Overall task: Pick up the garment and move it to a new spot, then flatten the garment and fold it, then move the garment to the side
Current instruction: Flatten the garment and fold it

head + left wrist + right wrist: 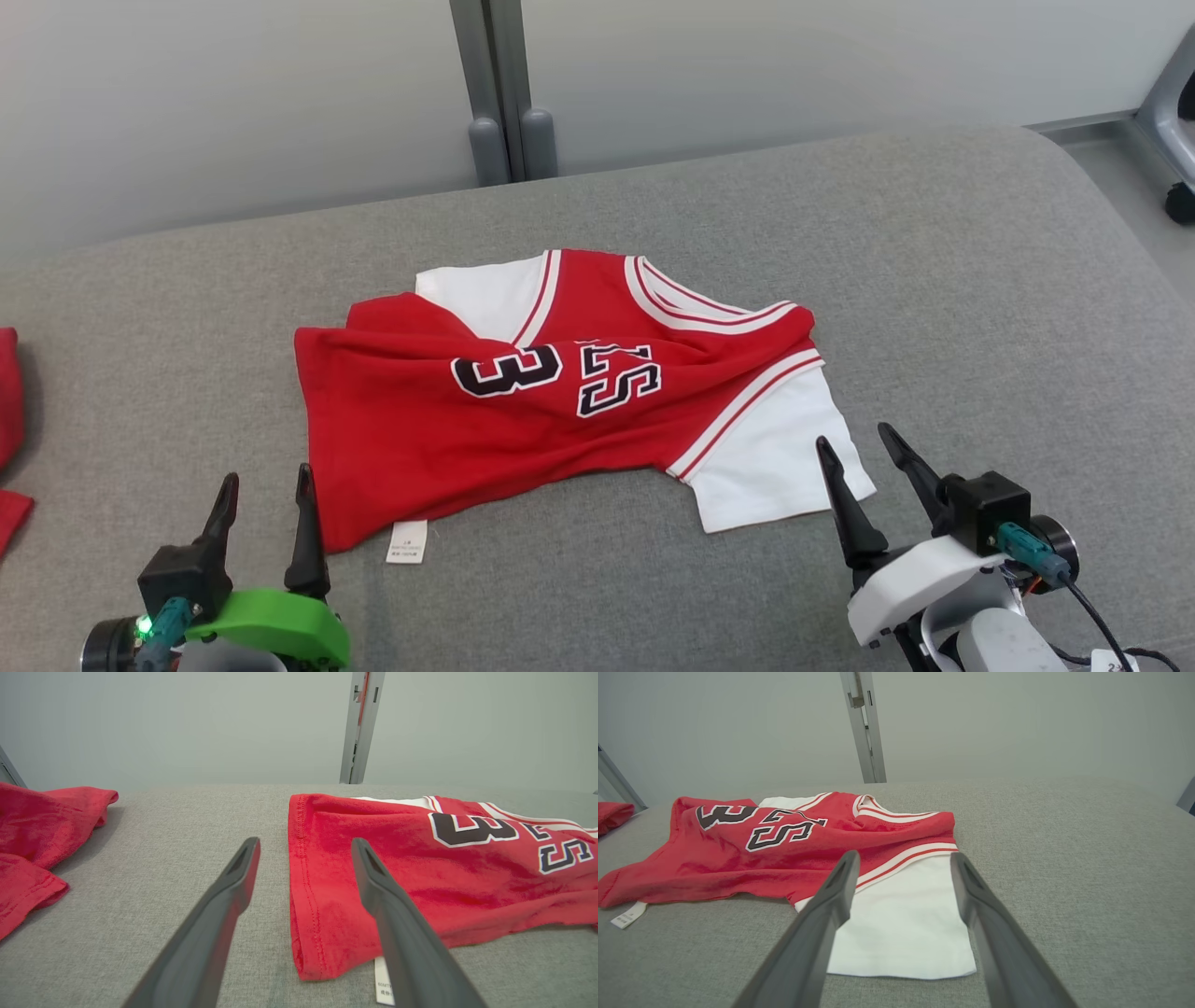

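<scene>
The garment (523,392) is a red jersey with white sleeves and black digits, lying folded over and creased across the middle of the grey padded surface (980,280). A white label hangs at its near left corner. My left gripper (266,495) is open at the lower left, just before that corner, touching nothing. In the left wrist view the gripper (303,847) frames the red hem of the garment (420,872). My right gripper (854,448) is open at the lower right, over the edge of the white sleeve. In the right wrist view that gripper (903,858) points over the white sleeve of the garment (901,924).
Another red cloth (7,429) lies at the left edge of the surface, also seen as red cloth (37,830) in the left wrist view. A grey post (504,103) stands behind the surface against the pale wall. A wheeled frame (1172,112) stands at the far right.
</scene>
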You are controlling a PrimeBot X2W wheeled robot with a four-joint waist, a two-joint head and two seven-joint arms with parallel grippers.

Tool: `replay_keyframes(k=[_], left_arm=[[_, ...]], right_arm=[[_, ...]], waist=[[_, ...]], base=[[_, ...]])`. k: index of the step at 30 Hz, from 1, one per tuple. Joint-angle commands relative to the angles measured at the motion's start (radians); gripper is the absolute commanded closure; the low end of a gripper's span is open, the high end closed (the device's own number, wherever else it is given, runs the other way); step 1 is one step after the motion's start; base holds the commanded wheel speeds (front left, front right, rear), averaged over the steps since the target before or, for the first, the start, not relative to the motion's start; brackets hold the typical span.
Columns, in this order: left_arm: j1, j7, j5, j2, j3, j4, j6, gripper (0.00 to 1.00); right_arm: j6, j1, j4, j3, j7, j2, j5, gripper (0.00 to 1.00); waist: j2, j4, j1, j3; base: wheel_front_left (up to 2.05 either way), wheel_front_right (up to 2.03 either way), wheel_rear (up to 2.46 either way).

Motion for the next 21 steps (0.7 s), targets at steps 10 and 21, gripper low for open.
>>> replay_keyframes(k=[10, 21], left_arm=[[0.125, 0.000, -0.015, -0.032, 0.028, -0.034, -0.007, 0.00], [0.076, 0.000, -0.065, -0.030, -0.047, 0.066, -0.008, 0.00]], right_arm=[[-0.001, 0.067, 0.004, -0.021, -0.002, -0.004, 0.002, 0.00], [-0.001, 0.030, 0.000, -0.017, -0.002, -0.004, -0.007, 0.00]], waist=[[0.0000, 0.017, 0.0000, -0.042], [0.0000, 0.011, 0.0000, 0.019]], base=[[0.00, 0.00, 0.00], [0.00, 0.00, 0.00]])
